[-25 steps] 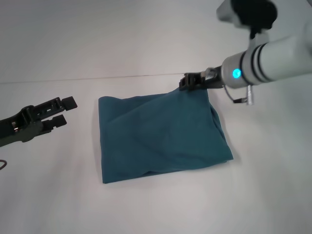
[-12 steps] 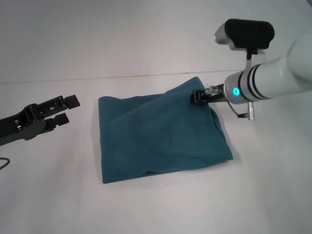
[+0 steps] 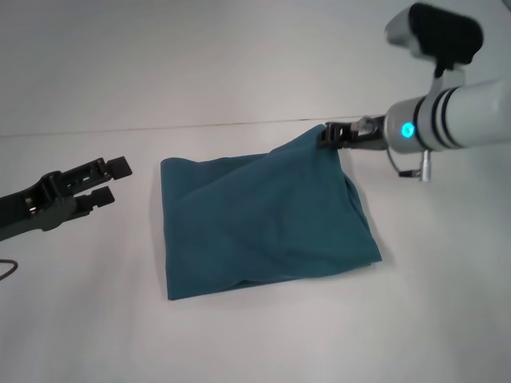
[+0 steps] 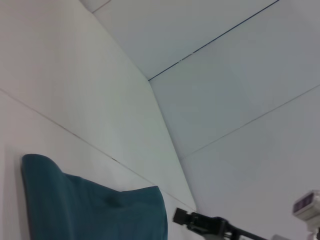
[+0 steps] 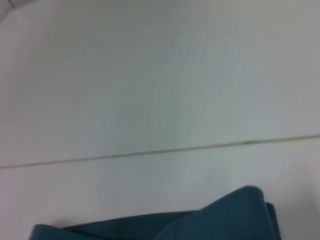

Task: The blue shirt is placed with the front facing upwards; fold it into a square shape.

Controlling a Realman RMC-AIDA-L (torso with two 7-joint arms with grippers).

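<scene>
Although the folding looked nearly finished, the far right corner of the dark teal-blue cotton shirt (image 3: 267, 219) lay on the white table (image 3: 255, 335) with the black right gripper (image 3: 329, 136) still hovering over it, its jaws part open and empty. The rest of the shirt lay near the middle of the table as a rough, slightly skewed square, several layers thick, with soft uneven edges. By my reckoning, what remained was perhaps to square the outline. The black left gripper (image 3: 110, 180) hovered well to the left of the shirt, jaws apart and holding nothing. No lettering, collar or sleeves showed; they were presumably folded inside. Both wrist views caught the shirt's far edge against the pale wall.
</scene>
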